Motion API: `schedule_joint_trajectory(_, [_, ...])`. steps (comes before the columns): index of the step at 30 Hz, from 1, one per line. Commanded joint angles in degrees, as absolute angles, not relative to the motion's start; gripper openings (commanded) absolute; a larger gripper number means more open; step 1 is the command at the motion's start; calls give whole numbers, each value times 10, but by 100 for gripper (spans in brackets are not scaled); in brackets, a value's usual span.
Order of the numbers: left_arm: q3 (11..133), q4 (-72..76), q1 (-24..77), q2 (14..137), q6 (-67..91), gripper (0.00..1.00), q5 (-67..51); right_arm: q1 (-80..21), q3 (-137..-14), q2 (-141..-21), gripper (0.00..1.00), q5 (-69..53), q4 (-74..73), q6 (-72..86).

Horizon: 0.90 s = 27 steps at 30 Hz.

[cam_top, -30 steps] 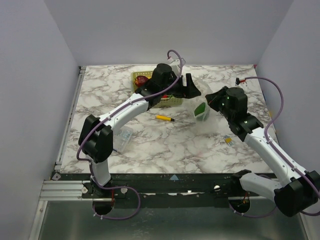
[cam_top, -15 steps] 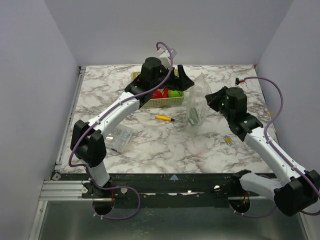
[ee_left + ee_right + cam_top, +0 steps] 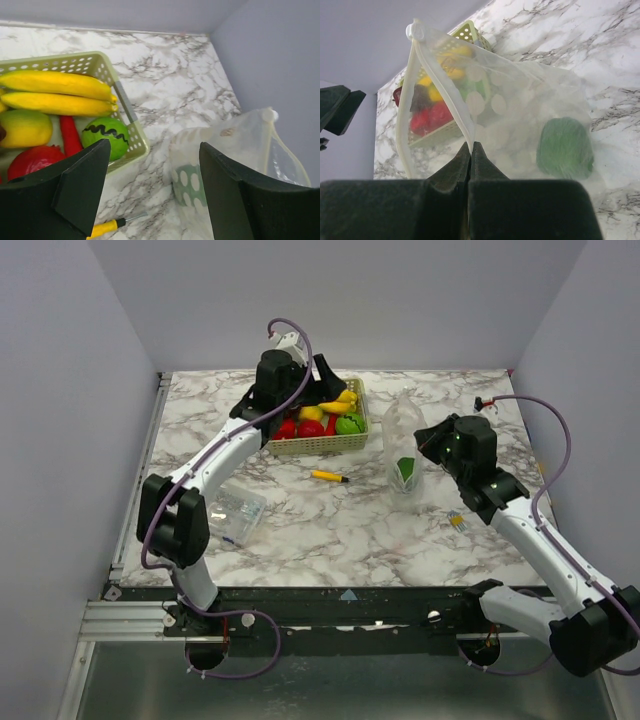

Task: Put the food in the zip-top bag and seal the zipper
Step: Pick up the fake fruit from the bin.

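Right gripper [image 3: 470, 150] pinches rim of bag [image 3: 510, 100], holds it upright on desk [image 3: 580, 40], mouth up for loading. Green pepper [image 3: 565, 147] sits inside at bottom. Left gripper [image 3: 154, 150], jaws spread, hovers over basket [image 3: 125, 107] corner where bananas [image 3: 55, 85] and remaining food [image 3: 37, 156] lie. Zipper [image 3: 406, 100] looks unsealed.

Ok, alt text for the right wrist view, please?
The right gripper, shut on the clear bag's edge, holds it up with a green pepper inside. Behind the bag, a basket sits on the marble table.
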<state>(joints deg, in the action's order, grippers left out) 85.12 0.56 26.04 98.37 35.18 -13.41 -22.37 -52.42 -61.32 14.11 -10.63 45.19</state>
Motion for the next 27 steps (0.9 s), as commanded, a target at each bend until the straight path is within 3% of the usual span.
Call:
schedule_joint_trajectory(1, [930,-54,257,1051,336,72,-56,-220,-530,-607,1,164,-118,443])
schedule_joint_trajectory(7, [1059,-167,287,1162,308,68,-14,-219,-546,-626,1,172,-125,434])
schedule_joint_trajectory(11, [1118,-224,319,1214,274,72,45,-219,-550,-632,1,175,-127,431])
schedule_joint_trajectory(17, [1159,-268,324,1267,309,82,74,-220,-556,-636,1,186,-136,422])
schedule_joint_trajectory(27, [1222,-322,323,1327,354,80,49,-219,-560,-629,1,193,-141,412])
